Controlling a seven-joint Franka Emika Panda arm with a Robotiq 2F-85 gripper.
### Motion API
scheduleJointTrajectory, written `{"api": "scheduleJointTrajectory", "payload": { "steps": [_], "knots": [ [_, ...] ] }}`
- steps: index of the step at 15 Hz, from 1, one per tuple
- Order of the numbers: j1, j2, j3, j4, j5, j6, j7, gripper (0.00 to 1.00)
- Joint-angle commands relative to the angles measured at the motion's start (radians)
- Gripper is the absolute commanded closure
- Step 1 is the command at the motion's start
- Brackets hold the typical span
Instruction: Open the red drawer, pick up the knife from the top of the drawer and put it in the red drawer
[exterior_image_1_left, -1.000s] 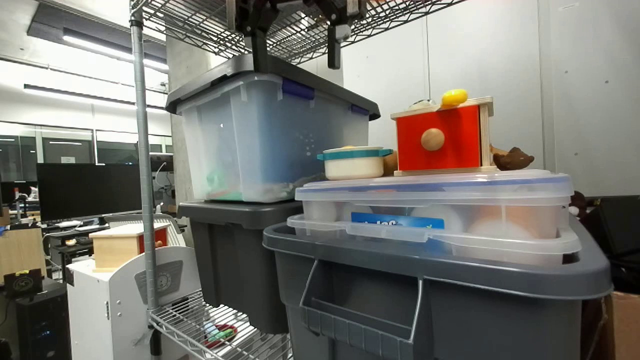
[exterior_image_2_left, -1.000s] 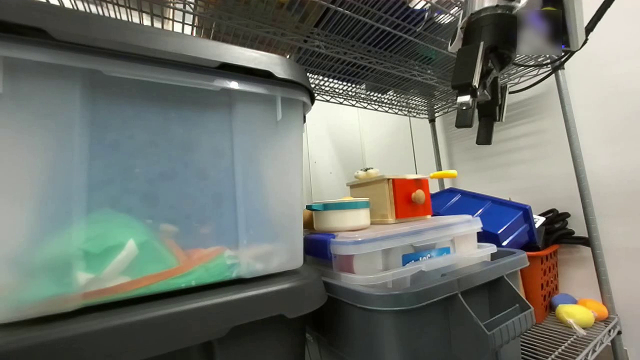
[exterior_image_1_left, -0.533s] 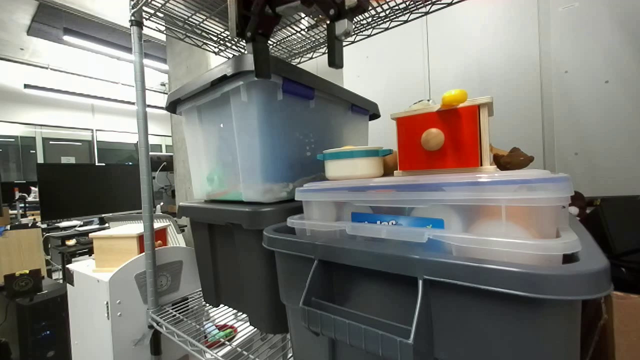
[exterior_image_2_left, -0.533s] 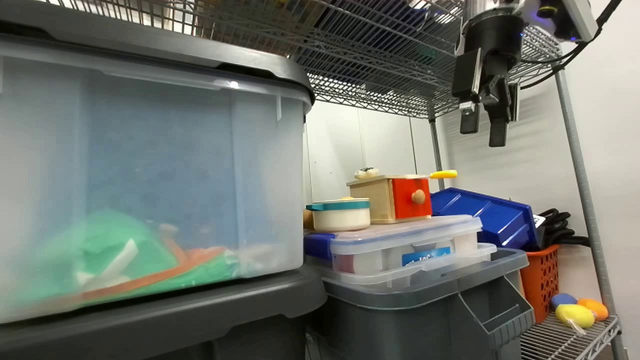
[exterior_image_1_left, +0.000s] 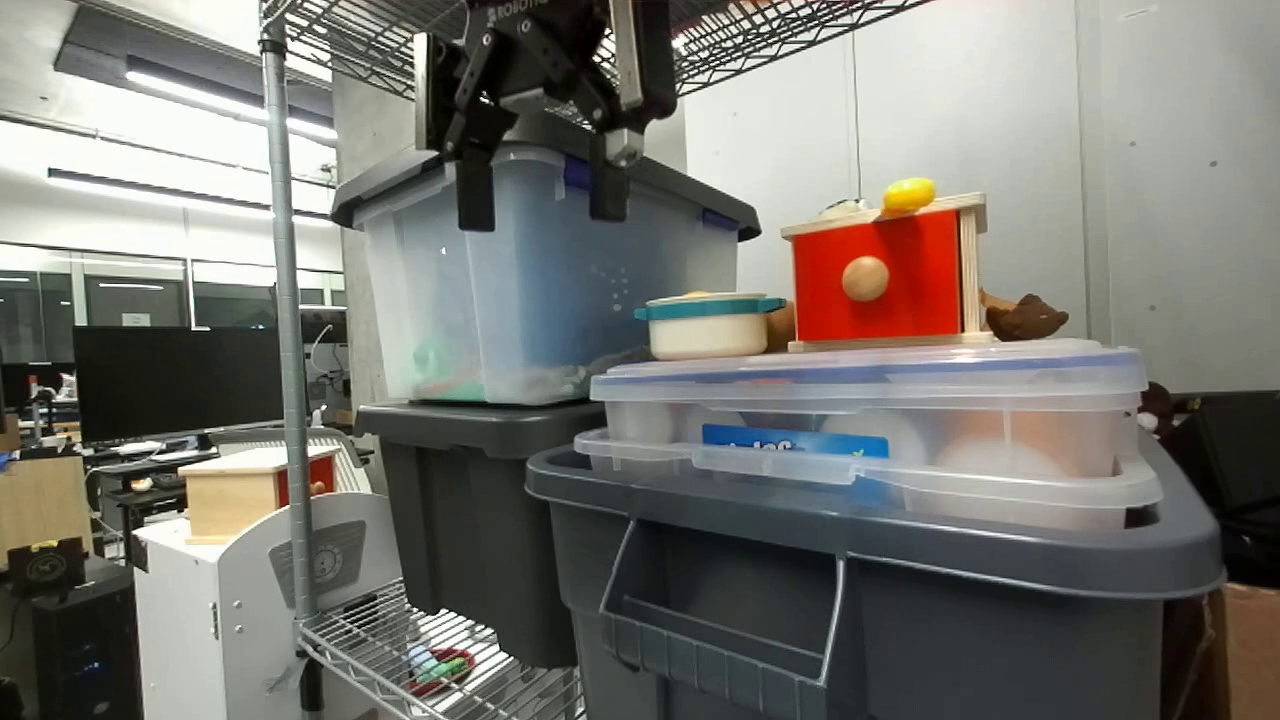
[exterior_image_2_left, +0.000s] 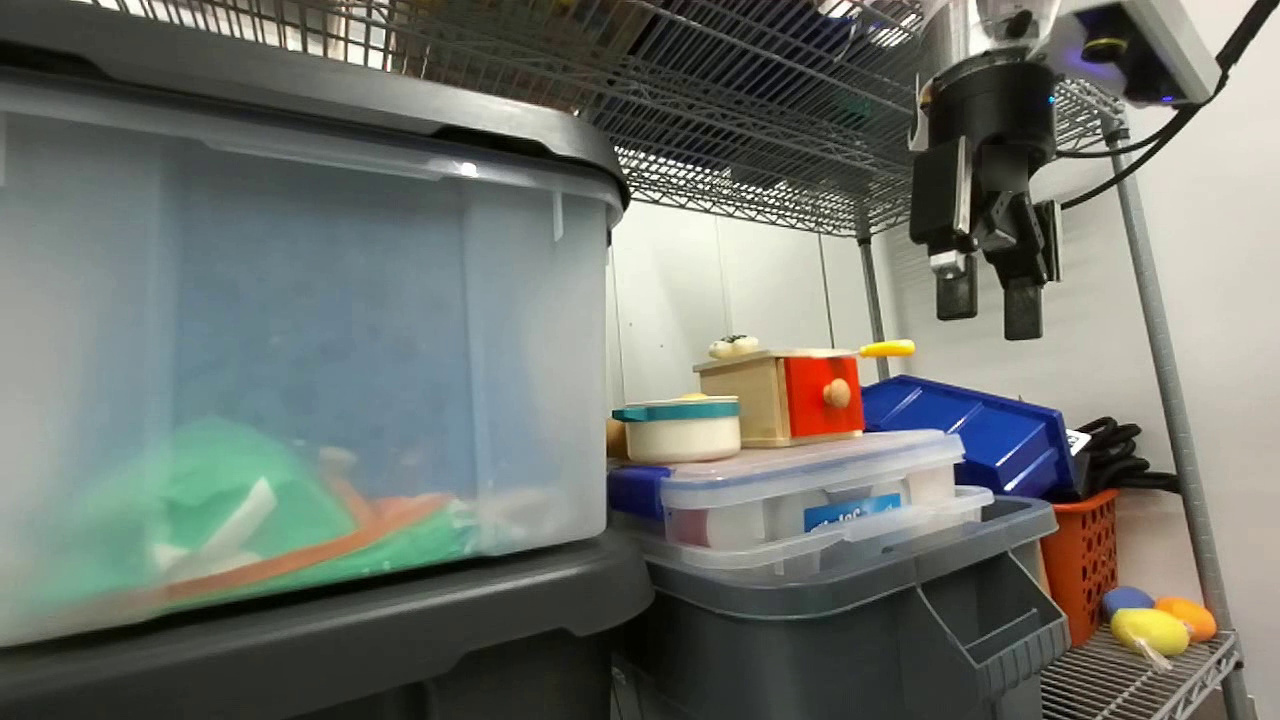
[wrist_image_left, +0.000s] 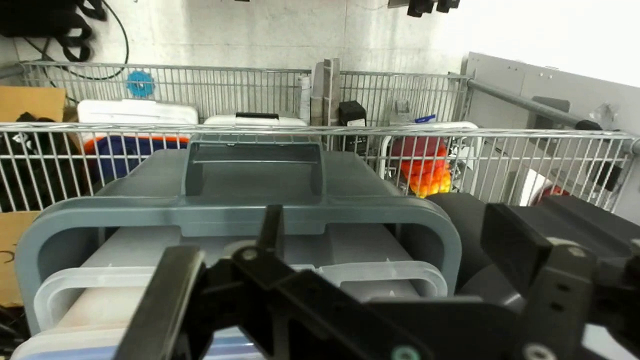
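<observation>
The red drawer (exterior_image_1_left: 825, 305) sits closed in its pale wooden box, with a round wooden knob (exterior_image_1_left: 865, 279) on its front. On top of the box lies the knife (exterior_image_2_left: 886, 348), its yellow handle jutting past the front edge and a pale blade resting on the lid. My gripper (exterior_image_1_left: 542, 195) hangs in the air with its fingers apart and nothing between them. It stands apart from the drawer, higher than the box in an exterior view (exterior_image_2_left: 990, 300). Neither drawer nor knife shows in the wrist view, where the gripper (wrist_image_left: 392, 235) spans the grey tub's rim.
Under the drawer box lies a clear lidded container (exterior_image_1_left: 870, 390) on a grey tub (exterior_image_1_left: 1000, 560). A cream pot with a teal rim (exterior_image_1_left: 708, 328) stands beside the box. A tall clear bin (exterior_image_1_left: 580, 280) rises near the gripper, and a wire shelf (exterior_image_2_left: 740, 120) hangs overhead.
My gripper has come down in both exterior views, shifting left in one of them and slightly right in the other. Its fingers stay apart. Drawer and knife have not moved.
</observation>
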Motion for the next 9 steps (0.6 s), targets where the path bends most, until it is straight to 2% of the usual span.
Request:
{"api": "scheduleJointTrajectory", "payload": {
  "steps": [1,9],
  "knots": [
    [0.011,-0.026,0.013,-0.03,-0.029,-0.024,0.05,0.0],
    [0.008,-0.004,0.023,-0.111,-0.064,0.027,0.095,0.0]
  ]
}}
